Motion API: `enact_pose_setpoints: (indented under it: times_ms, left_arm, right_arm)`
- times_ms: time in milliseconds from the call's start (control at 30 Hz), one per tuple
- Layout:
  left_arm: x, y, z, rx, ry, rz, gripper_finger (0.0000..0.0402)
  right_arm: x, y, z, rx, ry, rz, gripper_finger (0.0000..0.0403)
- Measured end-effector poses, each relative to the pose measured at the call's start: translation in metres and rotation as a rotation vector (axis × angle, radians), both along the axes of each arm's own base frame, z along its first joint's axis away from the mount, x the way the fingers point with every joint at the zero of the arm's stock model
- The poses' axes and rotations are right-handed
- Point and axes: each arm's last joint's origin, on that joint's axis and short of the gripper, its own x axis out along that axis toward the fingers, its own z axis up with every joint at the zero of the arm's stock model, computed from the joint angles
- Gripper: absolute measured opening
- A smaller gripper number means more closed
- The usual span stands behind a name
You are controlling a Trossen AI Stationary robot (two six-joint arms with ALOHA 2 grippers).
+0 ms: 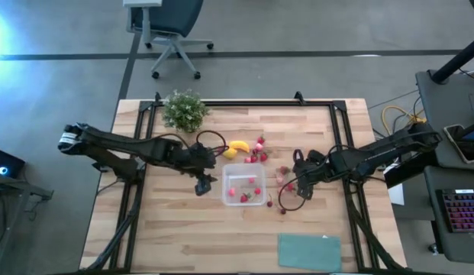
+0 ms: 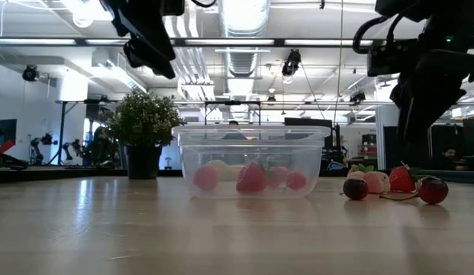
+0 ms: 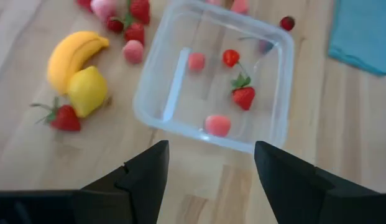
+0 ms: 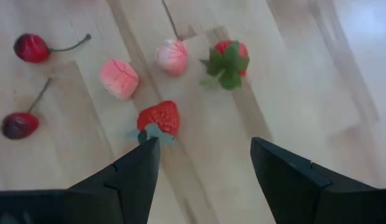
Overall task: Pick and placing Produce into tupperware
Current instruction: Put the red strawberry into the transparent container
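Note:
The clear tupperware (image 1: pixel 225 200) stands mid-table with several red and pink berries (image 3: pixel 242 96) inside. My left gripper (image 1: pixel 204 183) hovers open just to its left, above the table; the left wrist view shows the tupperware (image 3: pixel 145 106) ahead of it. The yellow banana (image 1: pixel 239 145) and the lemon (image 1: pixel 230 153) lie on the table beyond the tupperware, with more berries (image 1: pixel 256 155) beside them. My right gripper (image 1: pixel 298 182) hovers open right of the tupperware, over loose produce: a strawberry (image 4: pixel 160 118), pink berries (image 4: pixel 119 78) and cherries (image 4: pixel 30 47).
A bushy potted plant (image 1: pixel 184 109) stands near the table's far edge, left of the middle. A flat teal rectangle (image 1: pixel 309 251) lies at the near edge on the right. An office chair (image 1: pixel 169 23) stands on the floor beyond the table.

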Motion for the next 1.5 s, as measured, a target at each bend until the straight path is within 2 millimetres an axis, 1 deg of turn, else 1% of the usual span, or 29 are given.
enact_pose_setpoints:
  times_ms: [167,233,400,500,667,900,1133,1300,1500]
  left_arm:
    - [-0.008,-0.001,-0.006,0.025,0.085,0.0,0.0223]
    - [-0.01,0.0,-0.01,0.032,0.103,0.004,0.0223]
    - [-0.013,0.0,-0.021,0.044,0.137,0.008,0.0223]
    - [-0.013,0.001,-0.025,0.056,0.147,0.01,0.0223]
    - [-0.013,0.002,-0.027,0.082,0.152,0.022,0.0223]
    - [-0.015,0.002,-0.028,0.099,0.155,0.033,0.0223]
    - [-0.018,0.003,-0.035,0.103,0.172,0.037,0.0223]
    - [-0.02,0.003,-0.04,0.103,0.189,0.041,0.0223]
    - [-0.019,0.003,-0.04,0.101,0.178,0.042,0.0223]
  right_arm:
    - [0.002,0.002,-0.008,0.027,-0.024,0.063,0.0245]
    - [0.003,0.003,-0.012,0.049,-0.053,0.07,0.0245]
    - [0.003,0.003,-0.019,0.06,-0.063,0.059,0.0245]
    - [0.005,0.003,-0.026,0.054,-0.038,0.06,0.0245]
    - [0.014,0.006,-0.04,0.06,-0.007,0.079,0.0245]
    - [0.02,0.007,-0.053,0.025,0.05,0.067,0.0244]
    - [0.025,0.008,-0.057,0.019,0.043,0.064,0.0241]
    - [0.026,0.008,-0.054,0.002,0.024,0.058,0.0222]
    - [0.027,0.008,-0.053,0.003,0.021,0.058,0.0199]
